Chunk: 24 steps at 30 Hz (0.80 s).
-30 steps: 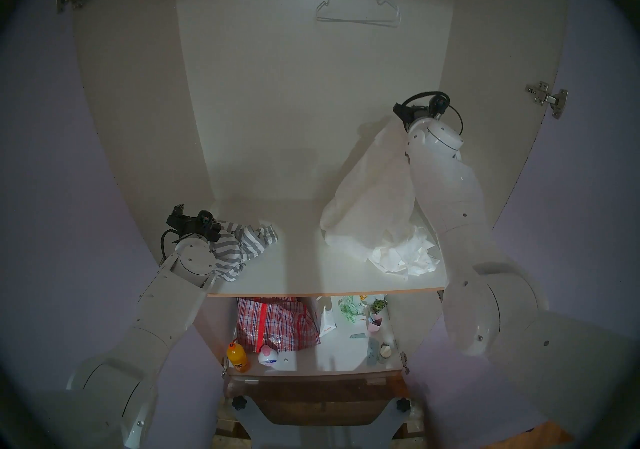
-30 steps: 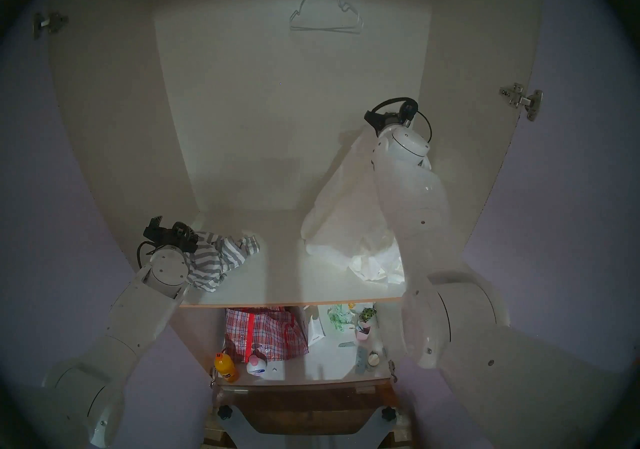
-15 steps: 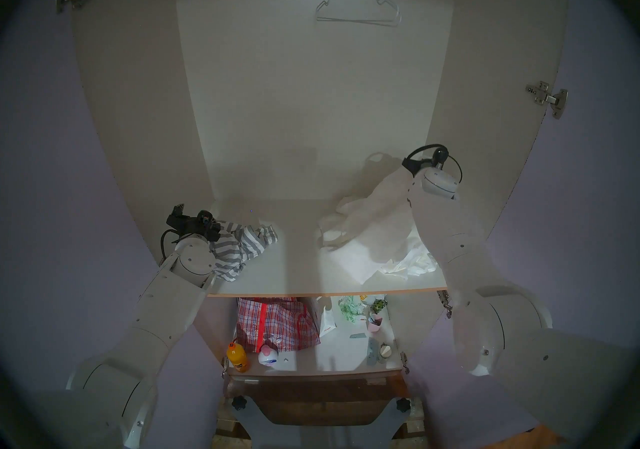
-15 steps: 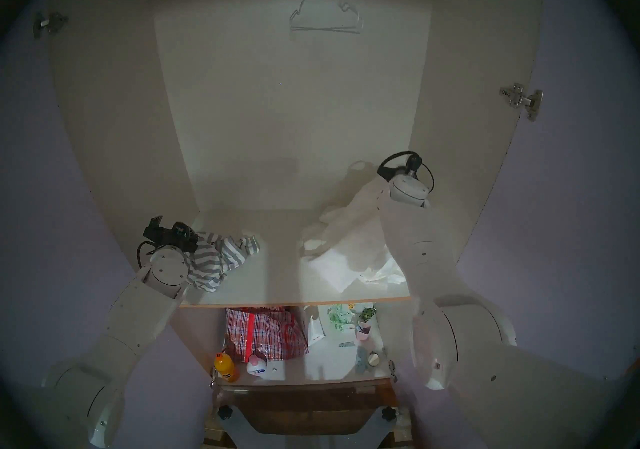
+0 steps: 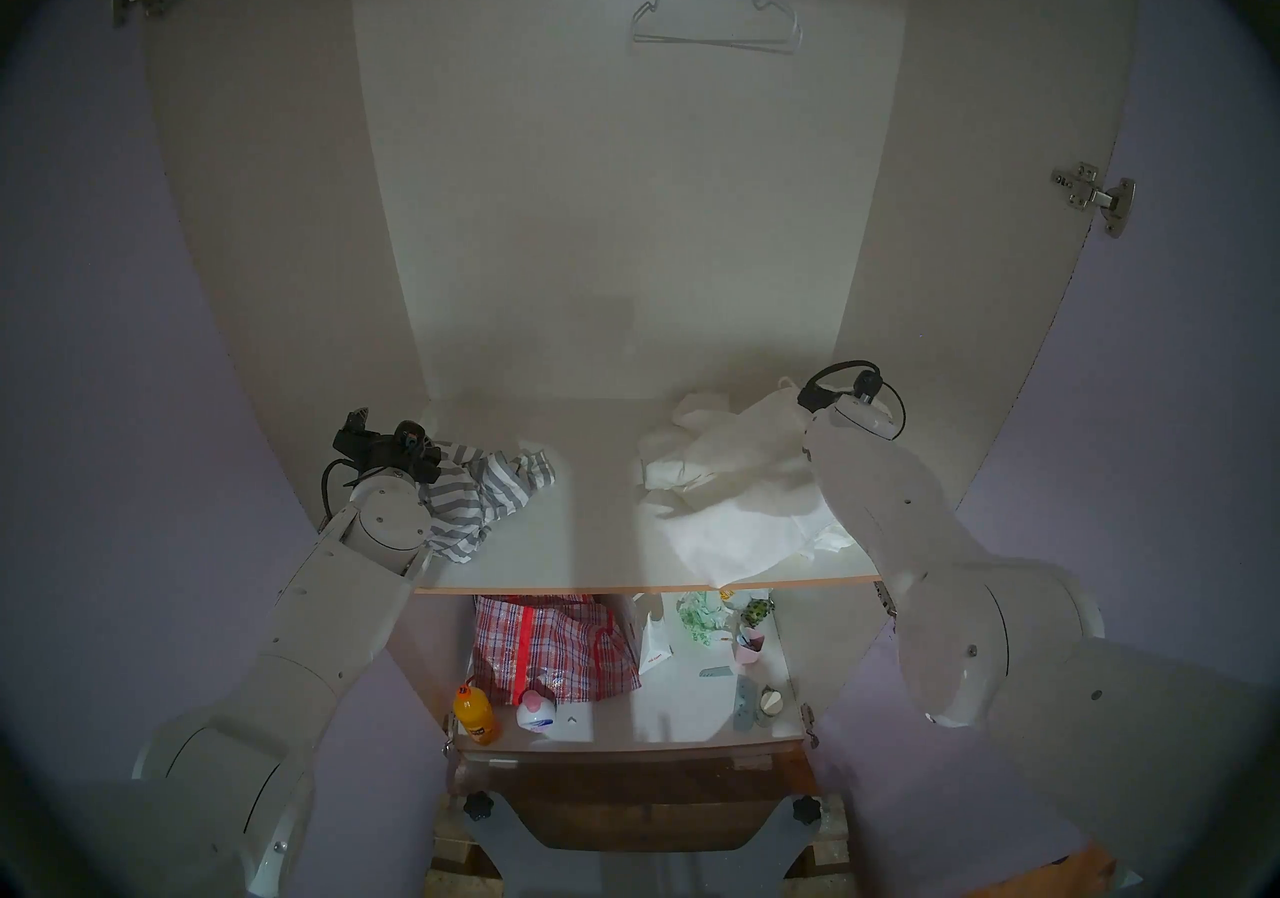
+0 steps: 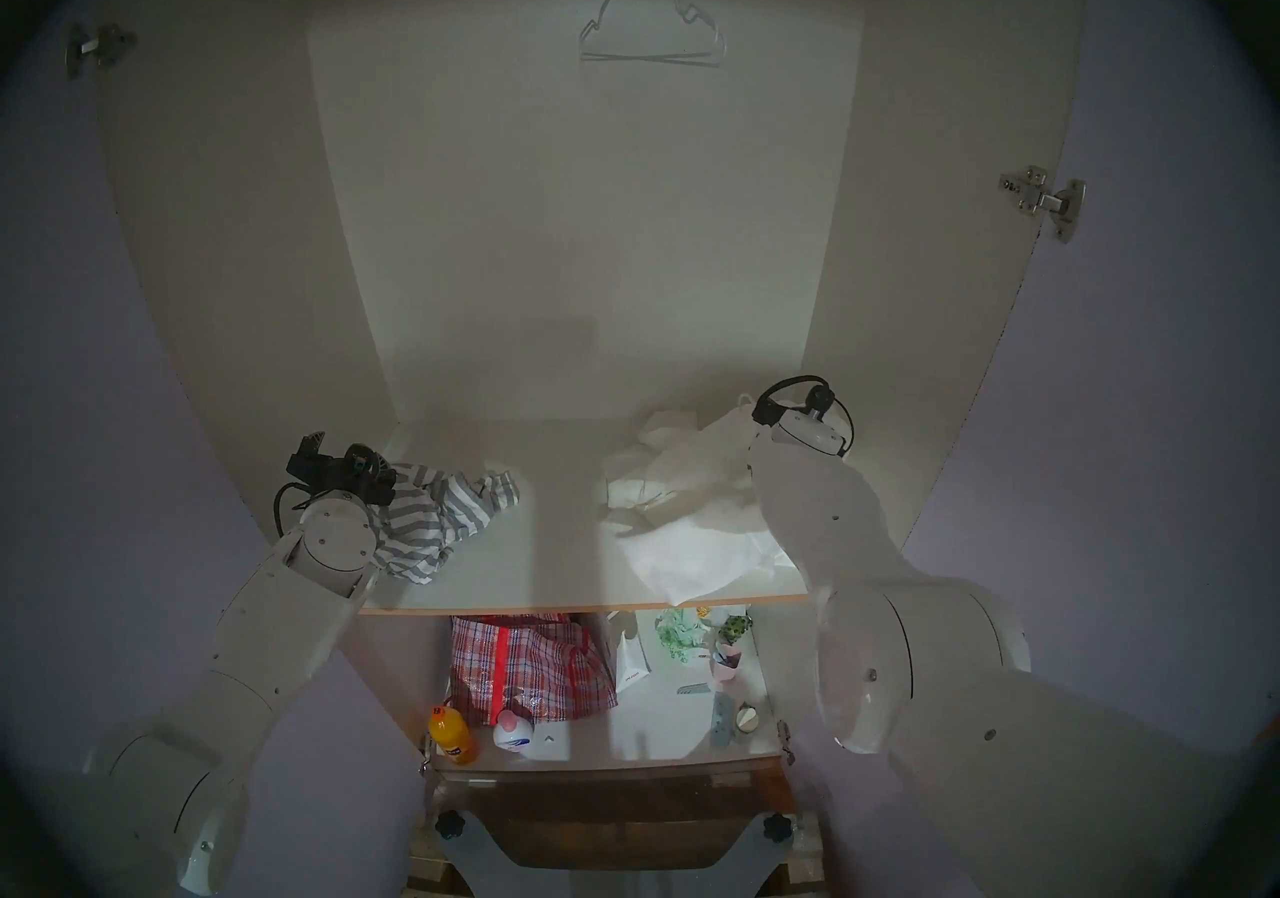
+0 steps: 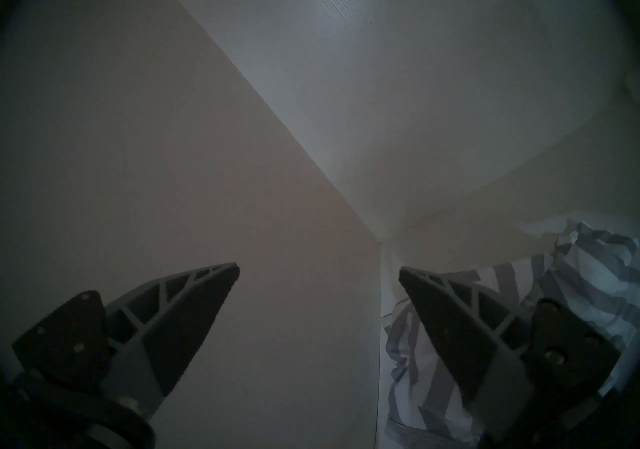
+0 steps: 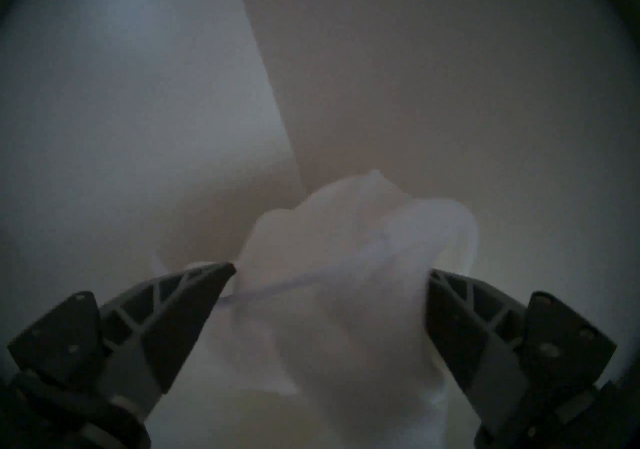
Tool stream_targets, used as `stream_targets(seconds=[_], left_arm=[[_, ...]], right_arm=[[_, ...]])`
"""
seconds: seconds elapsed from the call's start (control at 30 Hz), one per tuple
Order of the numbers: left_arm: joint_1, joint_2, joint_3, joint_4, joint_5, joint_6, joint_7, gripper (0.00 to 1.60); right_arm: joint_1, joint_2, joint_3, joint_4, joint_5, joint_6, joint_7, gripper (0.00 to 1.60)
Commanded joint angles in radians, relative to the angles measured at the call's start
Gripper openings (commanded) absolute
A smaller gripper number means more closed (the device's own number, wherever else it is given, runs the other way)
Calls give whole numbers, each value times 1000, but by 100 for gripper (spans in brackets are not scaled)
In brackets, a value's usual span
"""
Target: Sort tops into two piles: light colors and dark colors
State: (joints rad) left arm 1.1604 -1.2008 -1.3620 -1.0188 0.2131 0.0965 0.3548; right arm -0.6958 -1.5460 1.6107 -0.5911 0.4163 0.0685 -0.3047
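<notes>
The striped grey-and-white top (image 5: 485, 488) lies heaped at the left of the upper shelf (image 5: 596, 529). My left gripper (image 7: 318, 270) hovers at its back left, by the cupboard corner, open and empty, with the striped cloth (image 7: 519, 285) beside its right finger. The plain white tops (image 5: 734, 494) form a larger heap at the shelf's right. My right gripper (image 8: 331, 270) is low over the back of that heap, jaws wide apart, with a loose fold of white cloth (image 8: 346, 299) lying between them. In the head views its fingers are hidden behind the wrist (image 5: 859, 415).
A wire hanger (image 5: 717, 20) hangs from the rail high above. Cupboard side walls stand close to both wrists. On the lower shelf are a red checked bag (image 5: 554, 643), an orange bottle (image 5: 474, 713), a white paper bag (image 5: 654, 643) and small items at the right.
My right arm has come down from high up, lowering the hanging white top onto the white heap, and its jaws have opened. The left arm and the striped top have not moved.
</notes>
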Motion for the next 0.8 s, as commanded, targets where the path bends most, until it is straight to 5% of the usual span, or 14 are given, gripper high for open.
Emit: stream_targets(seconds=[0.0,0.17,0.3,0.33,0.43,0.53,0.57,0.63,0.77], left_arm=[[-26,2,-2,-22,2,-5,1,160],[-27,2,-1,-23,2,-4,1,160],[-26,3,-1,-25,1,-4,1,160],[-26,3,0,-25,1,-4,1,160],[-26,3,0,-24,1,-4,1,160],[-27,3,0,-24,1,-4,1,160],[-27,3,0,-24,1,-4,2,160],[-27,3,0,-24,0,-4,2,160],[-27,3,1,-24,0,-4,2,160]], right_arm=[[39,-58,-5,-120,27,-6,56,160],[-55,-110,-25,-268,31,77,63,160],[-122,-140,-6,-375,17,75,-60,160],[-157,-164,48,-443,31,73,-125,160],[-140,-213,162,-448,67,103,-208,160],[-104,-259,217,-459,122,163,-374,160],[-96,-268,240,-455,114,167,-354,160],[-60,-291,268,-452,146,202,-461,160],[-29,-325,303,-465,159,240,-525,160]])
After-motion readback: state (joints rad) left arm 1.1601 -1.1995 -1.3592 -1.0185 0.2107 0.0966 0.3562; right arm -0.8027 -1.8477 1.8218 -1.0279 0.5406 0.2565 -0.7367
